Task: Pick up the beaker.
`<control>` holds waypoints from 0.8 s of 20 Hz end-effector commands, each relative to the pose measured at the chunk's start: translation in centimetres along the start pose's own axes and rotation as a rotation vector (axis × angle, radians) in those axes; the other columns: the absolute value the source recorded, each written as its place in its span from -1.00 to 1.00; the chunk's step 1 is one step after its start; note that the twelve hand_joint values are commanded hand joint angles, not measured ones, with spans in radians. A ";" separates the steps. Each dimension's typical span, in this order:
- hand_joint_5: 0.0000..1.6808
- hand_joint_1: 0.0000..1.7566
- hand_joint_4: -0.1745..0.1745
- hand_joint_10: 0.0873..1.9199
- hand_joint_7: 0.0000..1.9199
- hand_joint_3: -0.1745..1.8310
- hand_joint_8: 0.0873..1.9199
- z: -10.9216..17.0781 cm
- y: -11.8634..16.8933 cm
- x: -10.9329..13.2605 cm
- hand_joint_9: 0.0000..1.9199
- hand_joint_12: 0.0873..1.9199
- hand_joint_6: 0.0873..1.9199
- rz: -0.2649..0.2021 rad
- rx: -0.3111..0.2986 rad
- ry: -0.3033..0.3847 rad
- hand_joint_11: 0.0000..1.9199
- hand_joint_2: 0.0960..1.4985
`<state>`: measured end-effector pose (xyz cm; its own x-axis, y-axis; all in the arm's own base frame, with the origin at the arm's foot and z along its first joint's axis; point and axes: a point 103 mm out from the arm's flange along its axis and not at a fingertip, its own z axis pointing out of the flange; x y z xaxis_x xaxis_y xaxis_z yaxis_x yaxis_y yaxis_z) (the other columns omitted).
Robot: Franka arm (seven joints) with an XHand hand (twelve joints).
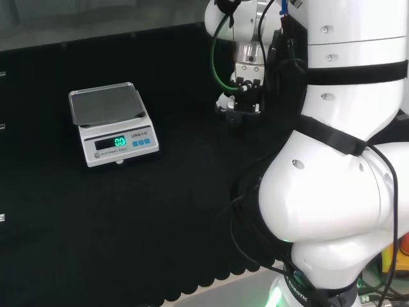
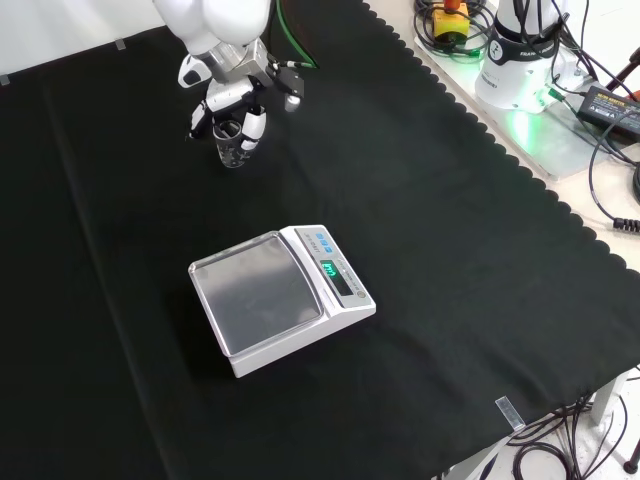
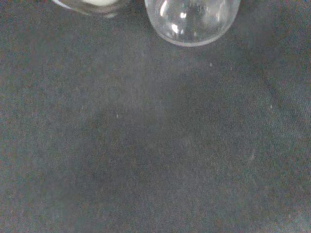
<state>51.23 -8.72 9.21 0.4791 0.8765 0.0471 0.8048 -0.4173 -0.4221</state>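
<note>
Hand (image 2: 232,108) low at the far side of the cloth in the front view, entering from the top beneath the white arm links (image 2: 215,22). Black and white fingers (image 2: 254,127) pointing downward and curled inward, thumb opposite them. In the head view, hand (image 1: 246,96) left of the big white links (image 1: 339,160).

beaker (image 2: 231,143) | clear glass | upright | far cloth, front view

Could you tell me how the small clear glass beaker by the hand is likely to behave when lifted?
The small clear glass beaker looks empty, so probably light. Its smooth walls may slip between the hand's fingers. Being glass, it is likely rigid yet fragile.
</note>
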 end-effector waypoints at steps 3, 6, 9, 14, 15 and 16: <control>-0.38 0.18 -1.00 -0.60 -0.29 -0.35 -0.10 -0.3 0.0 -0.2 0.36 -0.39 -0.52 0.025 -0.063 -0.006 0.58 0.04; -0.34 0.26 -1.00 -0.53 -0.20 -0.28 -0.07 -0.4 -0.2 -0.3 0.36 -0.44 -0.28 0.019 -0.087 0.003 0.60 0.05; -0.27 0.30 -1.00 -0.45 -0.12 -0.25 -0.06 -1.0 -0.6 -0.2 0.37 -0.44 -0.20 0.003 -0.096 0.002 0.59 0.05; -0.21 0.33 -1.00 -0.37 -0.04 -0.23 -0.06 -2.8 -1.5 0.4 0.41 -0.42 -0.18 -0.032 -0.070 -0.026 0.58 0.05; -0.20 0.33 -1.00 -0.37 -0.04 -0.23 -0.06 -3.3 -1.7 0.7 0.41 -0.42 -0.17 -0.042 -0.043 -0.037 0.58 0.05; -0.20 0.33 -1.00 -0.36 -0.04 -0.22 -0.06 -3.9 -1.9 0.7 0.41 -0.42 -0.17 -0.051 -0.019 -0.049 0.58 0.04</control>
<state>51.17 -8.74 11.12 0.4711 0.8811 0.0415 0.8350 -0.4303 -0.3429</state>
